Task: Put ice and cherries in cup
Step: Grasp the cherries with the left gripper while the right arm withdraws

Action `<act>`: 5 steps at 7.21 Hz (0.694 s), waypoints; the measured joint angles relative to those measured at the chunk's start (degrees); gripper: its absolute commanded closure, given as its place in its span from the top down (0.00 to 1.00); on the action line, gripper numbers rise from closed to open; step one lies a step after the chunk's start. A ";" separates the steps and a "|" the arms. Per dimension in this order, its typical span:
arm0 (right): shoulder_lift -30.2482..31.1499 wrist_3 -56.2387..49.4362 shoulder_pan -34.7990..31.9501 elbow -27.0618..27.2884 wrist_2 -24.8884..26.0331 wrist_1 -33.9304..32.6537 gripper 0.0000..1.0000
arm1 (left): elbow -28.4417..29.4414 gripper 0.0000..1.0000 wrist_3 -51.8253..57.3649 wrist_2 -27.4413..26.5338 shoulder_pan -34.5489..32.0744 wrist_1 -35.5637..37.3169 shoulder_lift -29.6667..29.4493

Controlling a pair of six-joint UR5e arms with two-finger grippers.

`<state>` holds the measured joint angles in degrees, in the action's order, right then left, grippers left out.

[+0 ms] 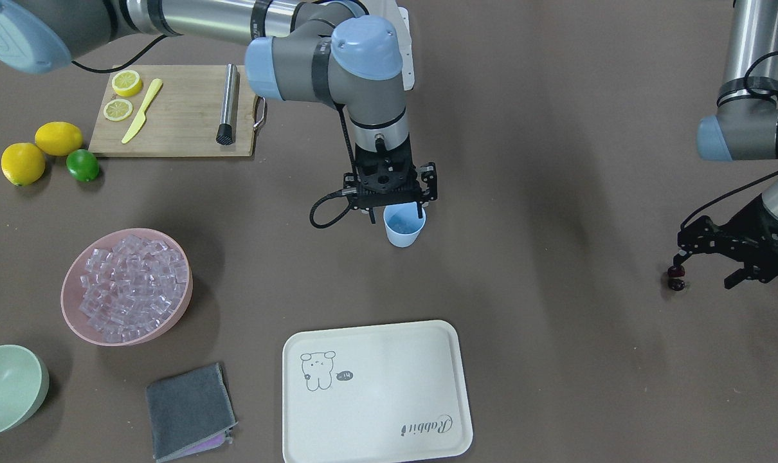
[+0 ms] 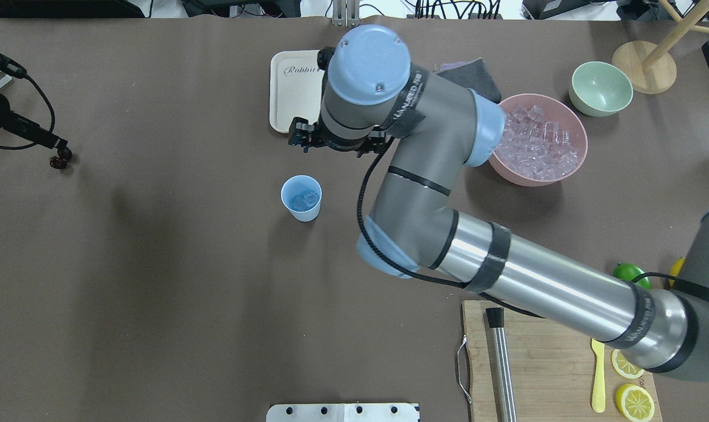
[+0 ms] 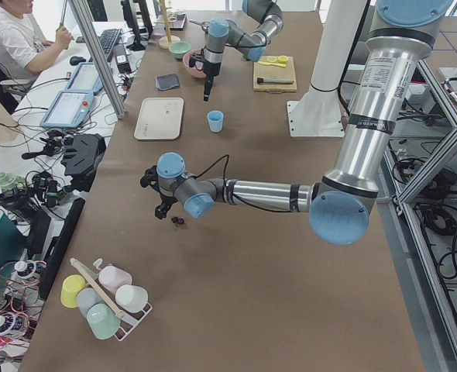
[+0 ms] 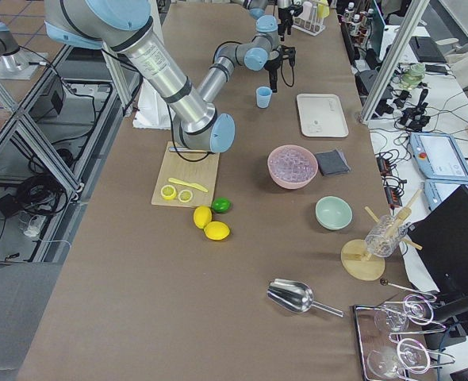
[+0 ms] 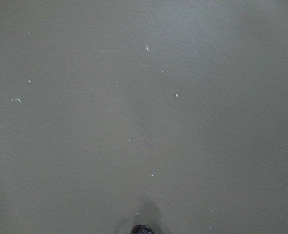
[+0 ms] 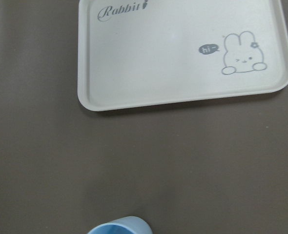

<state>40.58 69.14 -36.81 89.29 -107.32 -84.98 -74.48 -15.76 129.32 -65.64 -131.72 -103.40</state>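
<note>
- My right arm (image 1: 325, 64) reaches a long way out from the cutting board (image 1: 177, 122) side, elbow bent, wrist pointing straight down.
- My right gripper (image 1: 394, 213) hangs over the cup (image 1: 404, 233), above its rim and not touching it. The fingers look apart to me.
- The cup stands upright around mid-table (image 1: 556, 193). Most of the ice (image 1: 132, 283) is heaped in the pink bowl (image 1: 122, 339) off to my right, and a few cubes sit in the cup.
- My left arm (image 1: 749, 135) is stretched out low, well off to my left. My left gripper (image 1: 706, 269) is tipped down close to the table.
- Its fingertips are still above the cherries (image 1: 676, 278). I'm not pinching them; the fingers are apart.
- The cherries are down at table level, well apart from the cup. My left wrist view only catches a dark bit of them at the bottom edge.
- Room-wise, a wide stretch of brown table lies between the cup and the cherries.
- The white tray (image 1: 376, 392) lies near the cup on the side away from me, not touching it.
- The pink bowl, green bowl (image 1: 6, 386), grey cloth (image 1: 189, 408), lemons (image 1: 58, 138) and lime (image 1: 82, 165) are all over on my right, well apart from the cup.
</note>
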 measured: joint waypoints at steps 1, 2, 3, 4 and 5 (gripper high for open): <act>4.41 -3.84 -3.72 4.05 -3.32 -0.87 0.99 | 1.28 0.98 0.03 -0.19 0.50 -0.39 0.03; 9.52 -8.48 -7.88 7.91 -7.07 -1.30 0.99 | 2.36 0.98 0.02 -0.81 1.03 -0.80 0.04; 15.11 -13.42 -11.38 11.78 -9.70 -1.46 0.99 | 3.08 0.98 -0.11 -1.54 1.79 -1.06 0.03; 19.49 -17.75 -14.05 14.63 -11.50 -1.54 0.99 | 3.54 0.97 -0.48 -1.87 2.56 -1.19 0.01; 21.96 -20.18 -16.01 16.04 -13.29 -1.56 0.99 | 3.80 0.80 -1.29 -2.00 3.18 -1.23 0.01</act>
<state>62.54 48.96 -52.81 105.33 -120.61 -86.54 -70.67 -17.05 127.33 -62.45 -132.95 -103.39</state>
